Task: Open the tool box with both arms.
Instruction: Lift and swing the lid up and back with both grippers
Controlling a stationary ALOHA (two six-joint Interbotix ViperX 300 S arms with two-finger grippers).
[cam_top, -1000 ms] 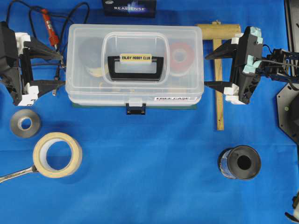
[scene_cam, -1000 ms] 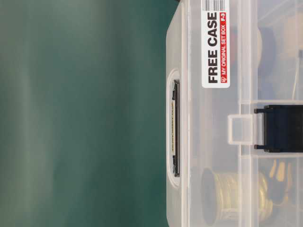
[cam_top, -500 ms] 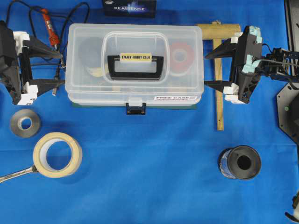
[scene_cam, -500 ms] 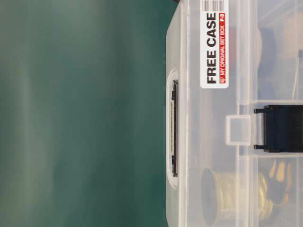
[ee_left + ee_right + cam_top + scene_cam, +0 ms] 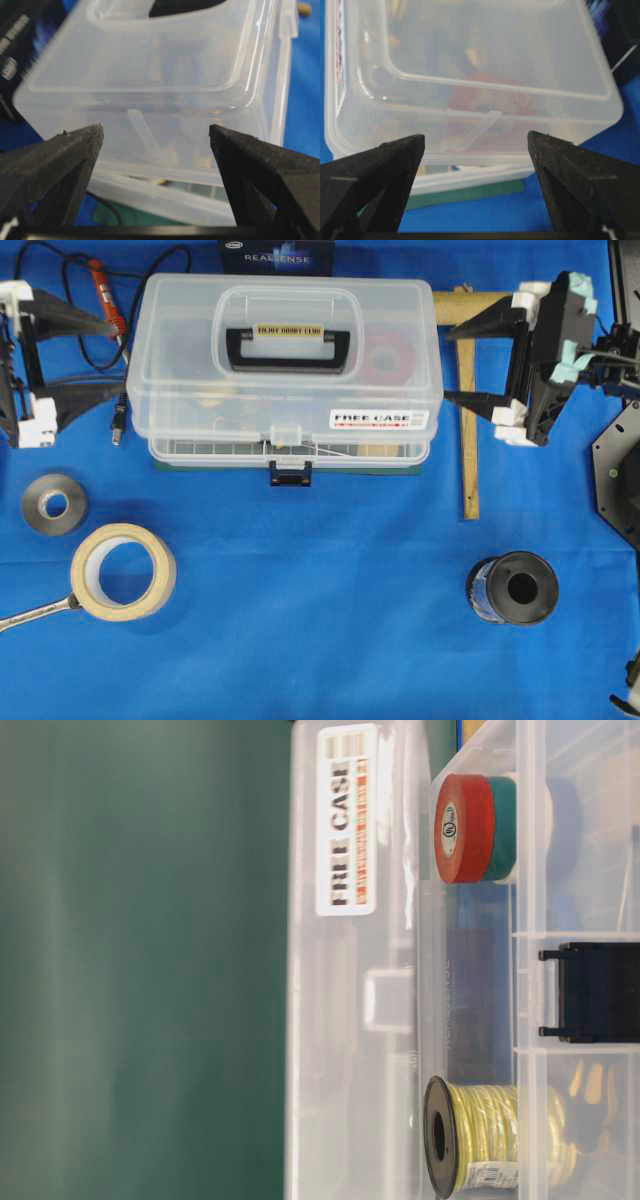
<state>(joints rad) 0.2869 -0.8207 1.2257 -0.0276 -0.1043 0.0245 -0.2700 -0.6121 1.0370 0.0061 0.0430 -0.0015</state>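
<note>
Both wide apart: left gripper [image 5: 118, 365], right gripper [image 5: 447, 367]. Could let lid [image 5: 285, 355] of tool box [image 5: 290, 445] drop shut.

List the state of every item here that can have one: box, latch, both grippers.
Clear plastic tool box: lid lifted at the front, partly open.
Dark front latch: released, hanging on the base.
Left black gripper: open, beside the box's left end.
Right black gripper: open, beside the right end.
</note>
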